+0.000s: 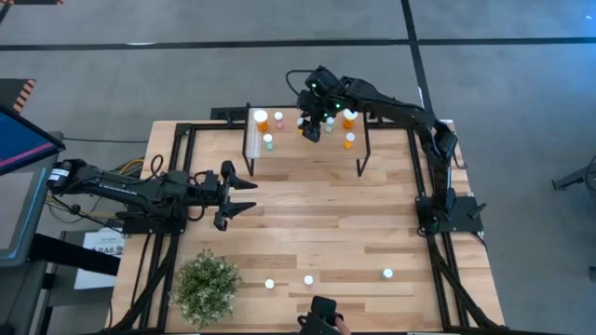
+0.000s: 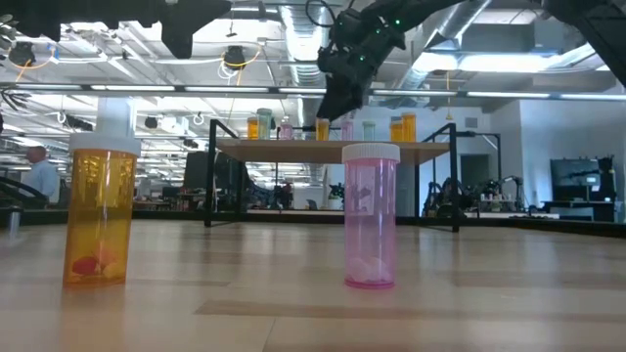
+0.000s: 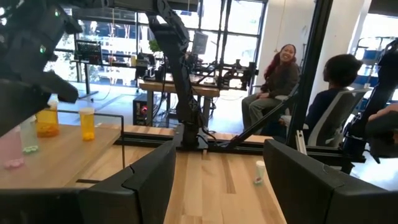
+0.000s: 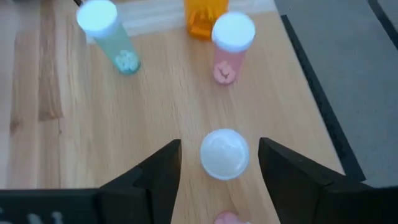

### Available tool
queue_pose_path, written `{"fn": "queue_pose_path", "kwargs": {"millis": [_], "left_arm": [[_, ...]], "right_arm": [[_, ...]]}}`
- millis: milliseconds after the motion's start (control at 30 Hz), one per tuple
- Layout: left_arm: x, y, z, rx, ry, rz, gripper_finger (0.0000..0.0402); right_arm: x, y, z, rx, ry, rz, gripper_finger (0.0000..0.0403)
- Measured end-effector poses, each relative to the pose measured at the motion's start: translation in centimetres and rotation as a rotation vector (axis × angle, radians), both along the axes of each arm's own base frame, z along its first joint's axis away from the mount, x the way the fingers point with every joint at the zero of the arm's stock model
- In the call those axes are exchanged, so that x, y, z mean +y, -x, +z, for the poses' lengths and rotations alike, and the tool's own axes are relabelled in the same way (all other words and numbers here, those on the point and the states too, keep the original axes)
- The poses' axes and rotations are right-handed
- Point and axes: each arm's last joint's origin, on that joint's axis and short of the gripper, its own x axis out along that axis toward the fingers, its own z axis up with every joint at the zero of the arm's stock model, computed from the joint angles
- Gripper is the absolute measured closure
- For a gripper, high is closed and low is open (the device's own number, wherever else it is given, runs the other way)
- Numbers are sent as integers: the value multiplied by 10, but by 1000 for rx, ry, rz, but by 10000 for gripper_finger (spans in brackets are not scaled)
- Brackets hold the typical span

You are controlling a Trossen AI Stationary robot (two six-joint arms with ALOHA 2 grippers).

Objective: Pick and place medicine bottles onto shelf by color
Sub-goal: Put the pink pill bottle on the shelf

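Your right gripper [image 4: 217, 163] hangs over the shelf [image 1: 307, 149] with its fingers spread either side of a white-capped bottle [image 4: 224, 154] standing on the plank, not pinching it, while your left gripper [image 1: 244, 194] sits spread wide mid-table, holding nothing.

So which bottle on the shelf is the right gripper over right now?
The white-capped bottle standing between the right gripper's open fingers; the teal bottle and pink bottle stand farther off.
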Motion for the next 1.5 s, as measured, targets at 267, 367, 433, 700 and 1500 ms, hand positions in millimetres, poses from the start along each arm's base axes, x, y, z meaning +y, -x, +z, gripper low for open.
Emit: {"fn": "queue_pose_path", "kwargs": {"millis": [267, 367, 433, 700, 1500], "left_arm": [[0, 0, -1, 5, -1, 0, 171], [0, 0, -1, 10, -1, 0, 171], [0, 0, -1, 9, -1, 0, 171], [0, 0, -1, 11, -1, 0, 171], [-2, 0, 0, 1, 28, -18, 171]], "right_arm": [[4, 4, 29, -19, 9, -3, 167], [9, 9, 39, -2, -6, -3, 167], [15, 15, 45, 13, -23, -2, 168], [65, 39, 68, 4, -27, 75, 168], [300, 148, -19, -407, -35, 365, 168]]}}
